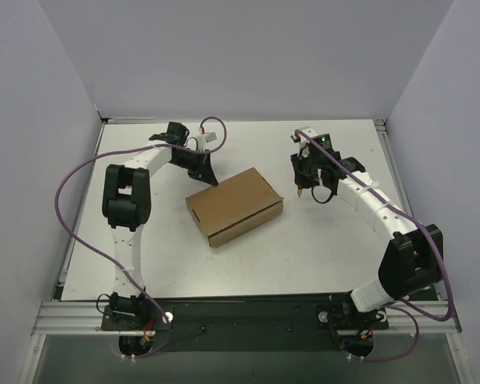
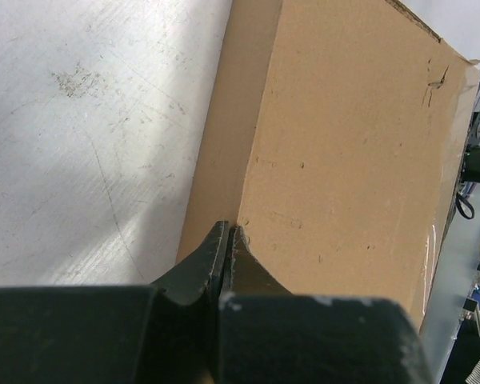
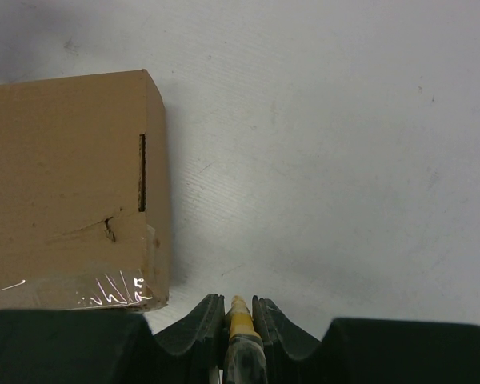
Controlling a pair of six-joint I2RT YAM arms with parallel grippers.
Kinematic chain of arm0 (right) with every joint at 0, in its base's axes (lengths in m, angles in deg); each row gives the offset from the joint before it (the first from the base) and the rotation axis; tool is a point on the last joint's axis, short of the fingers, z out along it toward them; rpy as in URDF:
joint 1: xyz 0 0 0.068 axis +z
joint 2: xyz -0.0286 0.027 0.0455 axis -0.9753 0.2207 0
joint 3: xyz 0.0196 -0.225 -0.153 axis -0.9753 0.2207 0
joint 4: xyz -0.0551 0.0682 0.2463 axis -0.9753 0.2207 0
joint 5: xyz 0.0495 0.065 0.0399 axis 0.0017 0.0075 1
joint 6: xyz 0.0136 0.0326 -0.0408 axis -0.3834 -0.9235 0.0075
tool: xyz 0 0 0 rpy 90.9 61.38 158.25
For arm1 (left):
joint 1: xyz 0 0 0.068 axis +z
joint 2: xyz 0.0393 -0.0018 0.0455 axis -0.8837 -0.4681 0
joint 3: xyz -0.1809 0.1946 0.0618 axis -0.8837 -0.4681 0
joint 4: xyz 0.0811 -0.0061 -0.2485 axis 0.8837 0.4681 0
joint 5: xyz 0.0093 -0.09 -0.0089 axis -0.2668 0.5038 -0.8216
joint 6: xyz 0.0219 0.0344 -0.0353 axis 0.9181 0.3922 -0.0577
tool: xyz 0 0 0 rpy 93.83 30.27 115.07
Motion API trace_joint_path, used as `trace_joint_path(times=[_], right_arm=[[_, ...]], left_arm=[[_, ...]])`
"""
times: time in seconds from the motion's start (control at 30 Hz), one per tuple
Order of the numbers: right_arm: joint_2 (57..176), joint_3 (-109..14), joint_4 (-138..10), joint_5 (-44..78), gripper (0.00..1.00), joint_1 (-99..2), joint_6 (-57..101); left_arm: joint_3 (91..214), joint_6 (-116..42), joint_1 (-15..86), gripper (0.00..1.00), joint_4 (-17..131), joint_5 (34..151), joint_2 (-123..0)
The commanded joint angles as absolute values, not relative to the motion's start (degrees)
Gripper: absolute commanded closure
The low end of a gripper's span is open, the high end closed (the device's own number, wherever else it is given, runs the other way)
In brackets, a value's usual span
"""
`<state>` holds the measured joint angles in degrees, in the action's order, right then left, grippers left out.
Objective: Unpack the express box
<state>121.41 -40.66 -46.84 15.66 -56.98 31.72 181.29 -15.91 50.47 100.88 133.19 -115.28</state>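
Observation:
The express box (image 1: 234, 205) is a closed plain brown cardboard box lying flat at the table's middle. My left gripper (image 1: 209, 174) is shut and empty, its tips at about the middle of the box's far top edge; in the left wrist view the tips (image 2: 226, 232) touch the box (image 2: 344, 152) at its top edge. My right gripper (image 1: 302, 190) is shut on the small yellow utility knife (image 3: 241, 324), held to the right of the box. In the right wrist view the box (image 3: 72, 184) lies to the left, with clear tape on its near corner.
The white table (image 1: 336, 240) has raised rails along its left and right edges. Grey walls enclose the back and sides. A black frame bar (image 1: 248, 308) runs along the near edge by the arm bases.

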Motion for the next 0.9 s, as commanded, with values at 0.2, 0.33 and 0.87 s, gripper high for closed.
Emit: trace_joint_path(times=[0.2, 0.33, 0.87], right_arm=[[120.6, -41.3, -44.6, 16.8, 1.0, -57.1, 31.5], [119.5, -39.4, -44.8, 17.6, 1.0, -57.1, 30.9], [128.9, -47.4, -49.8, 19.8, 1.0, -50.9, 29.9]], left_arm=[[183.9, -13.6, 48.2, 1.0, 105.9, 104.6, -121.3], [184.4, -13.4, 47.6, 1.0, 108.3, 103.7, -121.6], [176.8, -16.1, 45.9, 0.99, 105.3, 129.3, -116.6]])
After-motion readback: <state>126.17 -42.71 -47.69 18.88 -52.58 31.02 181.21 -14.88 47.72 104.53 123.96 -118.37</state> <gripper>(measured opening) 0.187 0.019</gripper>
